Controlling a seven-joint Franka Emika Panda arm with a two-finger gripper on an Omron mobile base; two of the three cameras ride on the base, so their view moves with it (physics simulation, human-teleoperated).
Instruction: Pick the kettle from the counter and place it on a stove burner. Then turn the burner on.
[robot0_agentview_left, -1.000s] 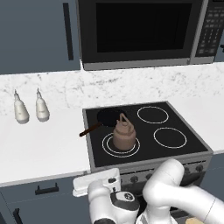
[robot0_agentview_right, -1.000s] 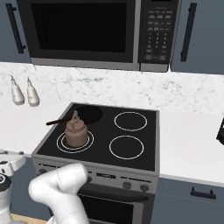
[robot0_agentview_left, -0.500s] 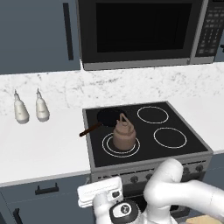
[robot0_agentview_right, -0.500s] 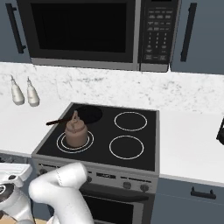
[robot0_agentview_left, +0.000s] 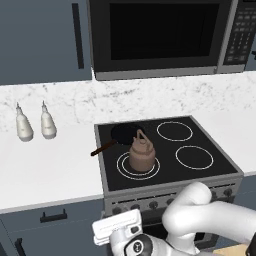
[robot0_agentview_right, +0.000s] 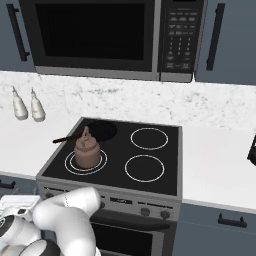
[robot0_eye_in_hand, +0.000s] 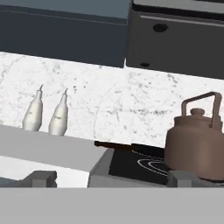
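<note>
Two bottles, kettle on burner

Even, bright rendered light with soft shadows, no glare; the hand view looks slightly soft.

The jaws stand wide apart, low down in front of the stove, slightly above the level of the worktop. Ahead of them and to their right, the kettle sits upright on the front left burner. Just behind the kettle a pan lies on the rear left burner, its handle reaching left over the stove edge onto the worktop. Ahead of the jaws and to their left, two bottles stand side by side on the worktop, against the backsplash, well apart from the stove. The microwave hangs above the stove, behind and over the kettle
</note>
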